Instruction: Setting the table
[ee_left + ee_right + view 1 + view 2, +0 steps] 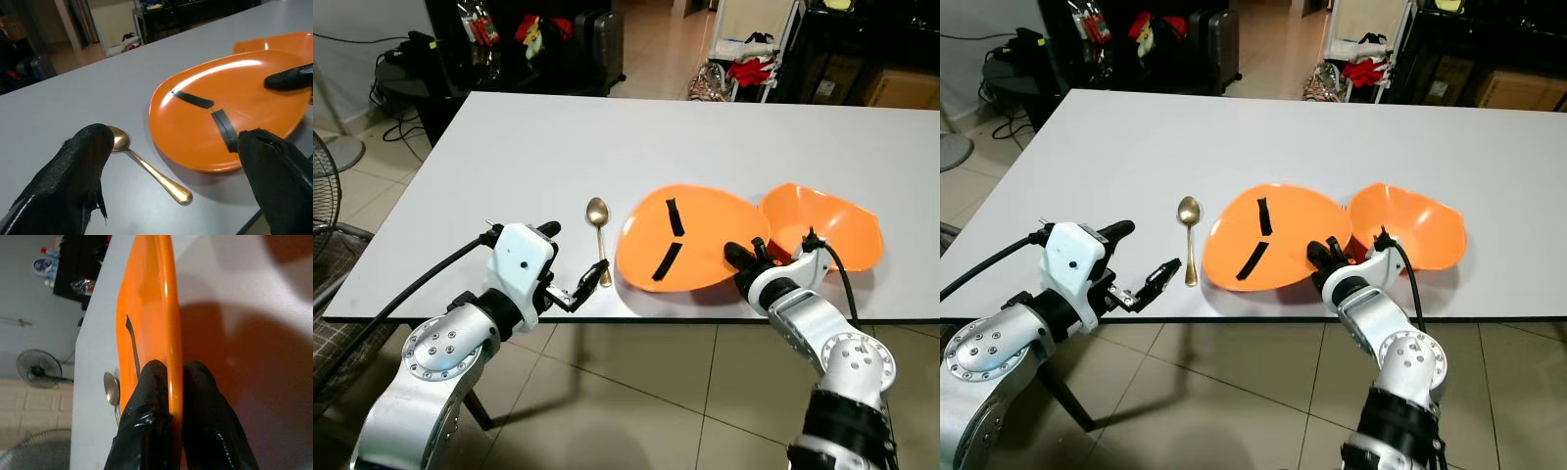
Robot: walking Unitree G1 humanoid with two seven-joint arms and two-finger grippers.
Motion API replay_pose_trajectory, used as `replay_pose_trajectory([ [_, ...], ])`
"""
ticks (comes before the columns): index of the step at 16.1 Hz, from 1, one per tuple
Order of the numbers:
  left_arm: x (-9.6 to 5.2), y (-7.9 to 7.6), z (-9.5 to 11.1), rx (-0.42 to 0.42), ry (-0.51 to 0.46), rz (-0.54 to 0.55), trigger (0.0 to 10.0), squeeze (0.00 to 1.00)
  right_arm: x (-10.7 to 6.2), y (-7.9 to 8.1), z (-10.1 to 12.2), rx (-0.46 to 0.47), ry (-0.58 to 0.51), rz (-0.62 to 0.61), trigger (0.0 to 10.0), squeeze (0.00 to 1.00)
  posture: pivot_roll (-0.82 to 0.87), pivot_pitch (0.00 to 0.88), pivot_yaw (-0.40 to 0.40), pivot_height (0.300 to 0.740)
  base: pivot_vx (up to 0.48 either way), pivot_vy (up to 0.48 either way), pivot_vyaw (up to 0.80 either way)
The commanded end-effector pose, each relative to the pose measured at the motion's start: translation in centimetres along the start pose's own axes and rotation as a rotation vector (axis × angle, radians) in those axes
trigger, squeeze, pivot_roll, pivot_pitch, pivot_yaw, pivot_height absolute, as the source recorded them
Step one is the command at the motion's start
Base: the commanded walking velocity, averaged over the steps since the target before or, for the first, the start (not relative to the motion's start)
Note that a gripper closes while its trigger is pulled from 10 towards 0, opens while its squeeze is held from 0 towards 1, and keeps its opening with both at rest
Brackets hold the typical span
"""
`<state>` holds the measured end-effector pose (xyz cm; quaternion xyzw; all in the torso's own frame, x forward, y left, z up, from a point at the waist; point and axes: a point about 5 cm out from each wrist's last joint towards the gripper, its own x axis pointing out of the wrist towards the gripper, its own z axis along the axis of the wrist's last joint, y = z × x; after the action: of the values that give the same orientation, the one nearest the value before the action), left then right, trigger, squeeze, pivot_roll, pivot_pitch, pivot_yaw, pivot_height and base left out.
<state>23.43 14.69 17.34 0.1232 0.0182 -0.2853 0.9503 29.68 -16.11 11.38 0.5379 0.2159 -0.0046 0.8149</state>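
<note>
An orange plate [690, 240] with two black tape strips is held up off the white table near its front edge. My right gripper [744, 257] is shut on the plate's near rim, one finger above it and one below, as the right wrist view shows edge-on at the gripper [175, 391]. An orange bowl [822, 225] sits just right of the plate, its rim close to the plate's. A gold spoon [599, 230] lies left of the plate, bowl end away from me. My left gripper [570, 259] is open beside the spoon's handle [156, 178], holding nothing.
The table's front edge runs just under both grippers. A fan [328, 162] and a chair [342, 245] stand at the left. Bags, a suitcase [597, 39] and shelves crowd the floor beyond the far edge. The table's far half is bare.
</note>
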Motion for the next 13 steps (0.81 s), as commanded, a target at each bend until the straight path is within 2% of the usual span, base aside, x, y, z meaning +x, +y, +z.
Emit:
replay_pose_trajectory([
  [1, -0.1, -0.2, 0.2, 0.006, -0.002, -0.017, 10.0, 0.00, 0.4, 1.4, 0.1, 0.071, -0.020, 0.070, 10.0, 0.00, -0.01, 0.014, -0.035, 0.740, 0.000, 0.000, 0.00],
  [7, -0.1, -0.6, 0.2, 0.003, 0.003, -0.036, 10.0, 0.00, 2.6, 0.5, 0.0, 0.100, 0.017, -0.011, 10.0, 0.00, 0.00, 0.019, -0.047, 0.740, 0.000, 0.000, 0.00],
  [8, -0.2, -0.7, 0.1, 0.000, 0.004, -0.040, 10.0, 0.00, 2.7, 0.3, 0.0, 0.111, 0.011, -0.018, 10.0, 0.25, 0.00, 0.019, -0.047, 0.740, 0.000, 0.000, 0.00],
  [9, -0.2, -1.0, 0.0, -0.006, 0.012, -0.057, 10.0, 0.00, 2.8, -0.1, 0.1, 0.115, 0.003, -0.031, 10.0, 0.87, 0.00, 0.019, -0.047, 0.740, 0.000, 0.000, 0.00],
  [10, -0.3, -1.2, -0.1, -0.016, 0.025, -0.071, 10.0, 0.00, 3.0, -0.4, 0.2, 0.107, -0.005, -0.044, 10.0, 0.95, 0.00, 0.019, -0.046, 0.740, 0.000, 0.000, 0.00],
  [13, -0.4, -1.4, -0.3, -0.062, 0.030, -0.085, 10.0, 0.00, 3.1, -0.7, 0.4, 0.096, -0.014, -0.057, 10.0, 1.00, 0.00, 0.015, -0.044, 0.740, 0.000, 0.000, 0.00],
])
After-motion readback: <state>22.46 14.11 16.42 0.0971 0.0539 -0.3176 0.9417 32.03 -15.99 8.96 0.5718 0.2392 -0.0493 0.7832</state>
